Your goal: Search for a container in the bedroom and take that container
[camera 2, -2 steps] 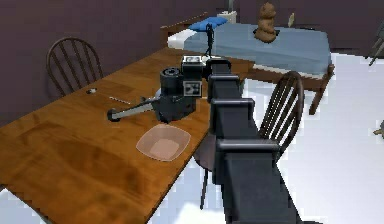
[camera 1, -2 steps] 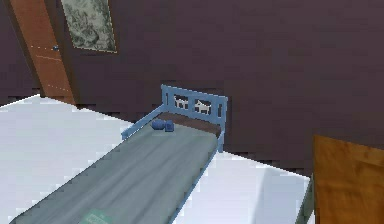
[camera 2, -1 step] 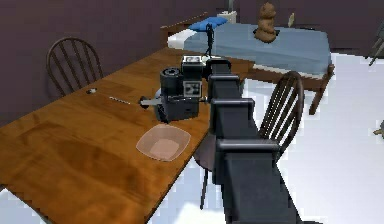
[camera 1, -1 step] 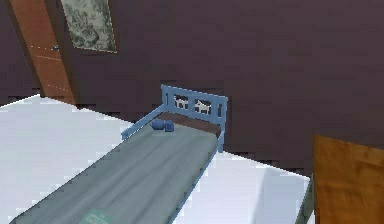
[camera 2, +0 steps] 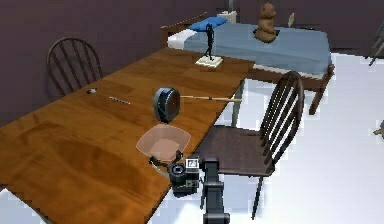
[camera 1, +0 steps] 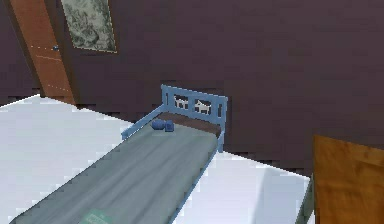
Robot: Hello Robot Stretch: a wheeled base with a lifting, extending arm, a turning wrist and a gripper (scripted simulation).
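dark purple walls close off the room ahead. in the forward view a blue-framed bed (camera 1: 150, 170) runs from the near left toward its headboard (camera 1: 195, 103), with a small blue object (camera 1: 162, 127) at that end. a brown door (camera 1: 50, 55) stands at the far left, a framed picture (camera 1: 88, 22) hangs beside it, and a wooden corner (camera 1: 350, 180) sits near right.

in the arm side view a long wooden table (camera 2: 70, 150) takes up the left and middle. close to its near right edge stands a pale see-through bowl (camera 2: 163, 142), which i take for the container. the gripper (camera 2: 177, 170) sits at the end of the arm (camera 2: 213, 195), just on the near side of the bowl, so the bowl lies right beyond the fingers and slightly left. it is squarish, with no long axis to line up on. i cannot tell how the fingers are set, whether they touch the rim, or whether they hold anything, since the bowl rests on the table directly behind them. farther along the table lie a dark round object (camera 2: 166, 101) and a small stand (camera 2: 209, 58). a chair (camera 2: 265, 125) is tucked in at the right, and a far bed (camera 2: 270, 45) carries a brown figure (camera 2: 265, 20). the side view gives the bowl-to-fingers relation, while the forward view gives the way ahead.
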